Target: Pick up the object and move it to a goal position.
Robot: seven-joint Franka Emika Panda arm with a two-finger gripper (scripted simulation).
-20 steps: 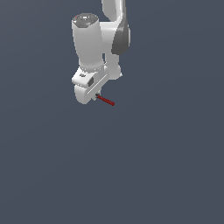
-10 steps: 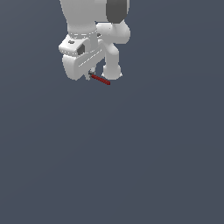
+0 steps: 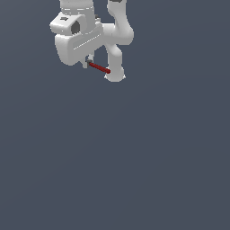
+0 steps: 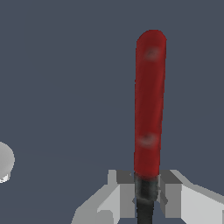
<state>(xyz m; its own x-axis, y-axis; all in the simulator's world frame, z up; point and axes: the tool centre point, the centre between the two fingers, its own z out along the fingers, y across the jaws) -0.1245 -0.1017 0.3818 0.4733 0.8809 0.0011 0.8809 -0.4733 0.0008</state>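
The object (image 4: pixel 149 105) shows me only its red handle clearly; its black end is partly hidden between the gripper (image 4: pixel 146 194) fingers, which clamp it.

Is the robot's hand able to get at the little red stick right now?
Yes, it looks like it already has. In the wrist view the gripper has its jaws closed on the dark end of the red stick. In the exterior view the stick pokes out sideways from the gripper.
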